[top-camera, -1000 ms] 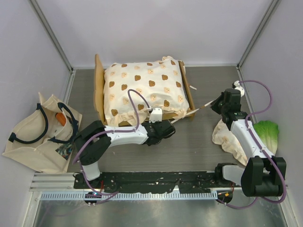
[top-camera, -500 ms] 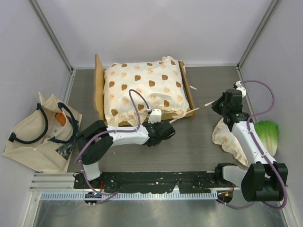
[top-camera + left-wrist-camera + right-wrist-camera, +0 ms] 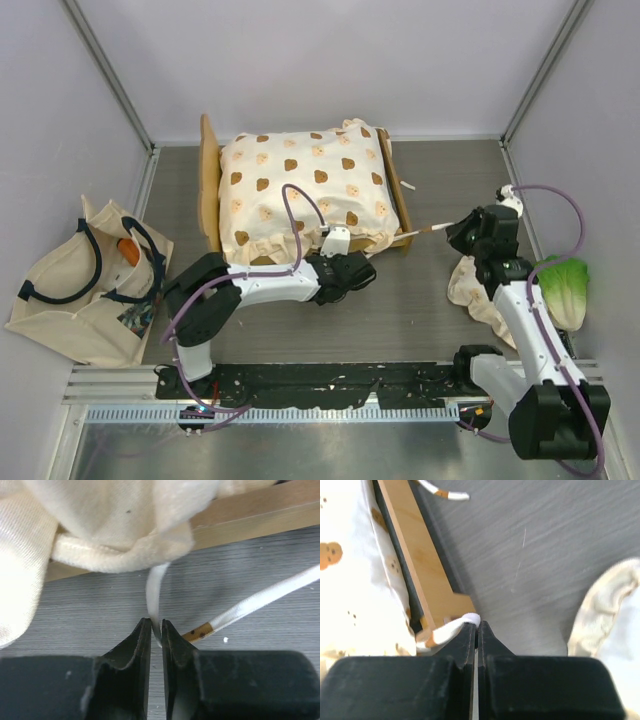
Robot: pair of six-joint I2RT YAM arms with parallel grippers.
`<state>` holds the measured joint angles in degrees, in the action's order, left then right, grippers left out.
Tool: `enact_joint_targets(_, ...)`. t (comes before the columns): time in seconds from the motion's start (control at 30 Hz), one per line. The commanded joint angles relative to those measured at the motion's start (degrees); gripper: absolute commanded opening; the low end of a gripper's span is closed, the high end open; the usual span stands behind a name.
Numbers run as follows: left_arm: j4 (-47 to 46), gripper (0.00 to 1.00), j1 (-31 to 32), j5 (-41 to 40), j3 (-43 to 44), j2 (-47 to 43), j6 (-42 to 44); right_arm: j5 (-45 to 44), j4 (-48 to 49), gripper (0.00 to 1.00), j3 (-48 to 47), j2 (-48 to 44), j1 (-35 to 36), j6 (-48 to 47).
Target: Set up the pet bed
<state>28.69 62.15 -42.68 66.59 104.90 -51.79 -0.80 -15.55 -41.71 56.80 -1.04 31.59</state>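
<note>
the pet bed point(image 3: 209, 190) sat near the table's far edge. the right gripper point(image 3: 476, 625), clenched on a cushion tie point(image 3: 447, 630), had drawn back; the left gripper point(image 3: 156, 625) had eased around a second tie point(image 3: 155, 592), hold unclear: tying likely unfinished.

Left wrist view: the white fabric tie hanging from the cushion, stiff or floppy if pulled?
Likely floppy: the white fabric tie curves limply down from the cream bear-print cushion. Probably light and thin, so it could slip from the left gripper unless pinched firmly. Pushing would likely just buckle it.
</note>
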Motion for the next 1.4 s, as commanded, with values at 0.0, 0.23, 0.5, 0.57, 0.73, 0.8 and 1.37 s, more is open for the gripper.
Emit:
enact_joint_targets(0.0, -1.26, 0.24, -0.01, 2.94, 3.37, -3.38, 4.68, 5.36, -3.25, 0.01, 7.51, -9.04, -0.54, 1.27)
enact_joint_targets(0.23, -2.67, 0.66, 0.08, 5.23, 2.94, -10.14, 7.05, 10.47, -11.41, 0.43, 14.66, -17.50, -0.37, 4.96)
enact_joint_targets(0.5, -2.59, 1.00, 0.25, 6.46, 1.52, -21.48, 12.14, 2.99, -13.81, 0.65, 0.42, -18.74, -0.37, 3.39)
enact_joint_targets(0.57, -1.53, 1.00, 0.25, 6.64, 2.14, -23.94, 14.87, 3.78, -11.44, 0.65, -0.64, -17.60, -0.37, 3.30)
enact_joint_targets(0.73, 2.77, 1.00, -0.44, 5.93, 2.94, -29.75, 18.64, 6.24, -9.50, 0.66, -3.98, -13.74, -0.37, 1.20)
enact_joint_targets(0.8, 3.39, 1.00, -1.59, 7.86, 2.15, -33.42, 19.53, 7.73, -9.15, 0.66, -5.21, -10.05, -0.37, 0.49)
enact_joint_targets(1.37, 9.28, 1.00, -19.17, 26.50, 3.81, -43.82, 28.06, 1.07, -6.77, 0.61, -19.89, 19.57, 12.19, -4.79)
